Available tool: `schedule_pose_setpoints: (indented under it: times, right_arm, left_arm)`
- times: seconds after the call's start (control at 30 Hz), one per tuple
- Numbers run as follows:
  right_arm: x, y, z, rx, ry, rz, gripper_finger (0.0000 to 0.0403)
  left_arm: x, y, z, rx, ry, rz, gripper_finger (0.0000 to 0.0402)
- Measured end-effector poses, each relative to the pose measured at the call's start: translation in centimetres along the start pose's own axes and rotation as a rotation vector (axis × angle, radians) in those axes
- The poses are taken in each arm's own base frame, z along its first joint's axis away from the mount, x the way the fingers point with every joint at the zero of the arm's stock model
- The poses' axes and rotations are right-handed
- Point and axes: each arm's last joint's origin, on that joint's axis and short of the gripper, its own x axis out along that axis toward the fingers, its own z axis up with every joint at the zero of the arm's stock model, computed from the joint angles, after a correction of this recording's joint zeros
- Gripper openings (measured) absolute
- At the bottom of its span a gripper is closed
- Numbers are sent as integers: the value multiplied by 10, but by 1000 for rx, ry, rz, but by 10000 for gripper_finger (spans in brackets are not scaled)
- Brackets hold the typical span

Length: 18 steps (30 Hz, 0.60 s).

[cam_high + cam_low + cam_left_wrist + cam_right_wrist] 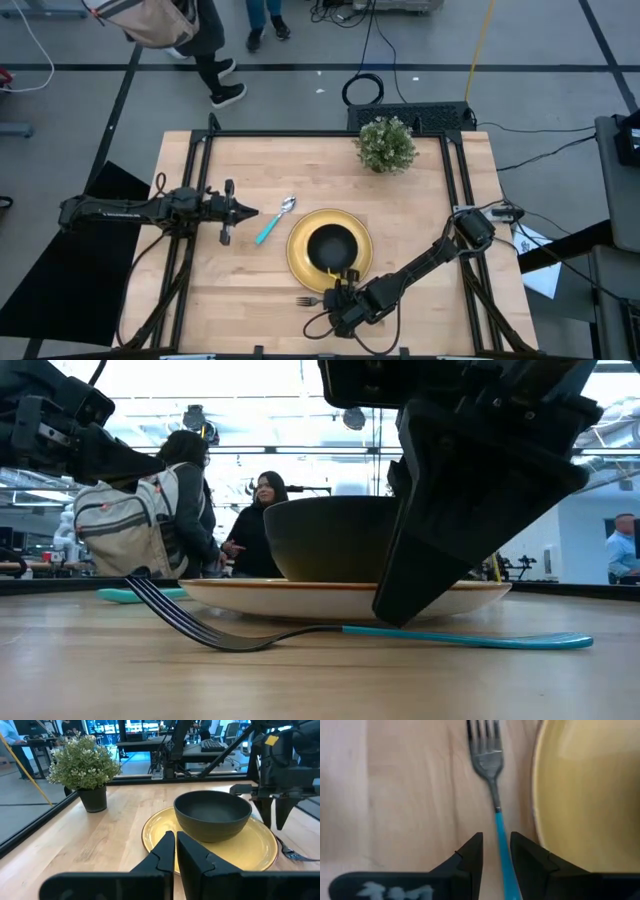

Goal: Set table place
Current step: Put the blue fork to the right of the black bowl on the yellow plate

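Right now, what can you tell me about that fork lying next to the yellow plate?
The fork has grey metal tines and neck and a slim turquoise handle. It lies flat on the table, tines curving upward in the low view, beside the yellow plate's rim; whether they touch is unclear. The right gripper is open, its fingers straddling the handle without clamping it.

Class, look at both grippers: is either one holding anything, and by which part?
Nothing is held. The right gripper is open astride the fork's turquoise handle, not clamping it. The left gripper is shut and empty.
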Motion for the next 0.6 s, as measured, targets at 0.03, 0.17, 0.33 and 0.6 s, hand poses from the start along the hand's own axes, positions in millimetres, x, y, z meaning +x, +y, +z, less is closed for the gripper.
schedule_pose_setpoints:
  times: [0.03, 0.17, 0.33, 0.6]
  right_arm:
    - [0, 0, 0, -4, -3, 4, 87]
    - [1, 0, -1, -18, 4, 3, 88]
    - [10, -6, -10, 1, 5, 28, 105]
    - [21, -13, -20, 52, -8, 58, 125]
  left_arm:
    - [0, 0, 0, 8, 5, -1, 24]
    - [0, 0, -1, 11, 11, -2, 24]
    - [0, 0, -1, 11, 12, -2, 24]
    - [0, 0, -1, 12, 12, -4, 24]
